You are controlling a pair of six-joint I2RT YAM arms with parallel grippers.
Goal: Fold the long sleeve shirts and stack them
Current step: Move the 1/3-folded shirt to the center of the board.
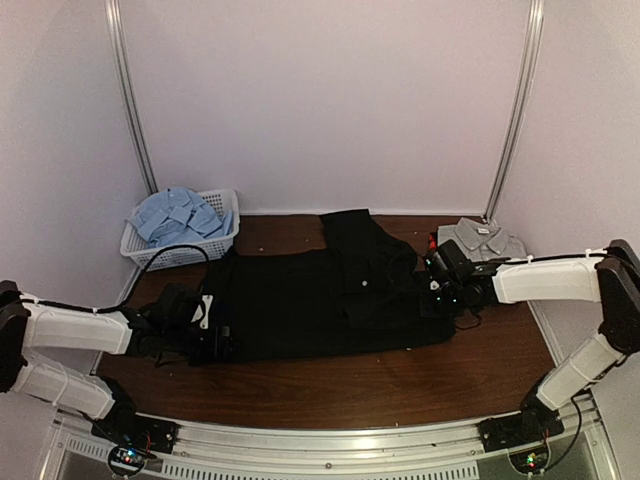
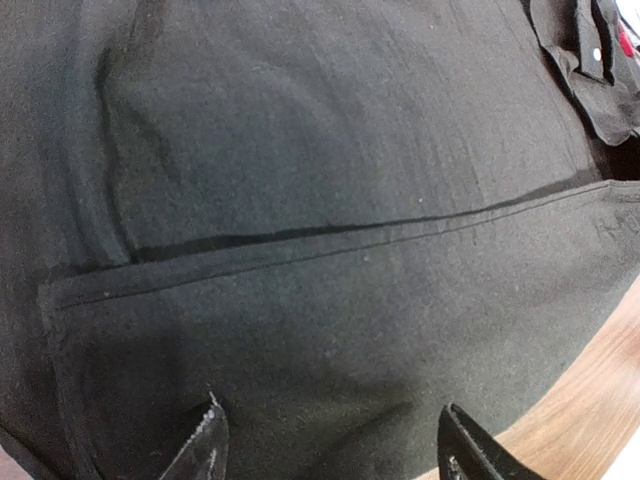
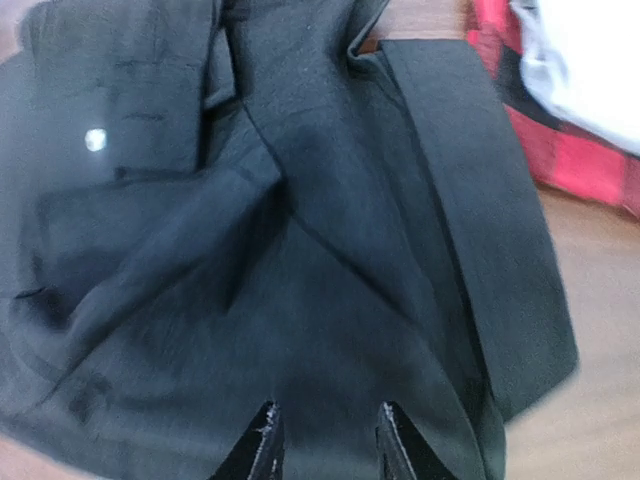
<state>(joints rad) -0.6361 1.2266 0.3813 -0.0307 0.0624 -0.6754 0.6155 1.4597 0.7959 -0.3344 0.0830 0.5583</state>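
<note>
The black shirt (image 1: pixel 320 300) lies spread across the middle of the table, one sleeve folded over towards the back. My left gripper (image 1: pixel 218 343) is at its left edge, wide open over the hem (image 2: pixel 335 440), holding nothing. My right gripper (image 1: pixel 438 290) is at the shirt's right edge, its jaws narrowly open just above the black cloth (image 3: pixel 328 440). The grey shirt (image 1: pixel 483 238) lies folded at the back right on the red-and-black plaid shirt (image 3: pixel 565 155). The light blue shirt (image 1: pixel 180 213) is heaped in the basket.
A white mesh basket (image 1: pixel 190 252) stands at the back left. Bare wooden table (image 1: pixel 400 385) runs along the front and right of the black shirt. White walls enclose the back and both sides.
</note>
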